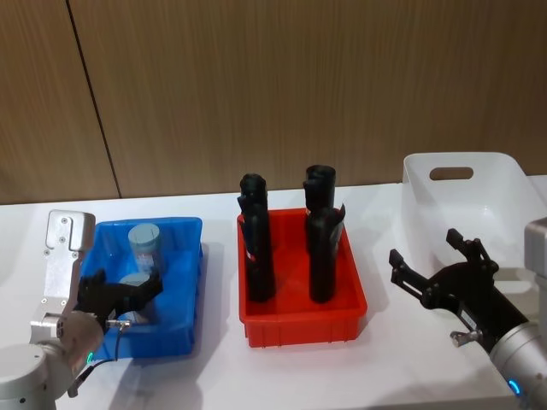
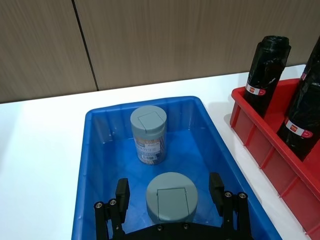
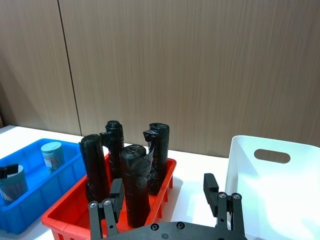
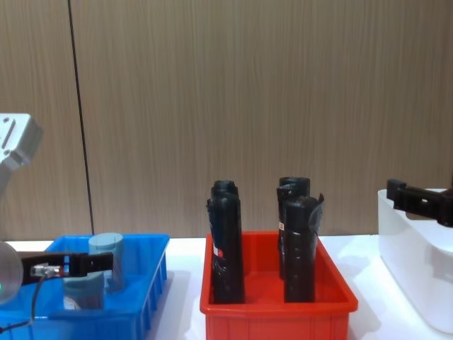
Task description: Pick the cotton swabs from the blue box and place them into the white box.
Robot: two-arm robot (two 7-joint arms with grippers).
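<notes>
**Item 1. Left claw** (image 1: 125,292): spread wide and holding nothing, inside the blue box (image 2: 92,165).

**Item 2. Near cotton swab jar** (image 2: 171,199): upright, long axis vertical, lid up. It stands directly between the left claw's two fingers, with a gap on each side. No contact is visible. Whether the pads are level with the lid or with the body of the jar cannot be told.

**Item 3. Far cotton swab jar** (image 2: 148,132): upright, straight ahead of the left claw and beyond the near jar, apart from it.

**Item 4. Red bin** (image 1: 299,329): holds black cylinders (image 1: 259,256) and lies between the two claws on the surface (image 1: 214,367).

**Item 5. Right claw** (image 1: 420,244): spread wide and empty, hovering well apart from both jars.

**Item 6. White box** (image 1: 504,184): just beside the right claw, on its far side from the red bin.

**Note.** The left arm is plainly the nearer one. The near jar is already centred between its fingers, so the next move is probably to go lower around it, then squeeze across the jar's round body.
</notes>
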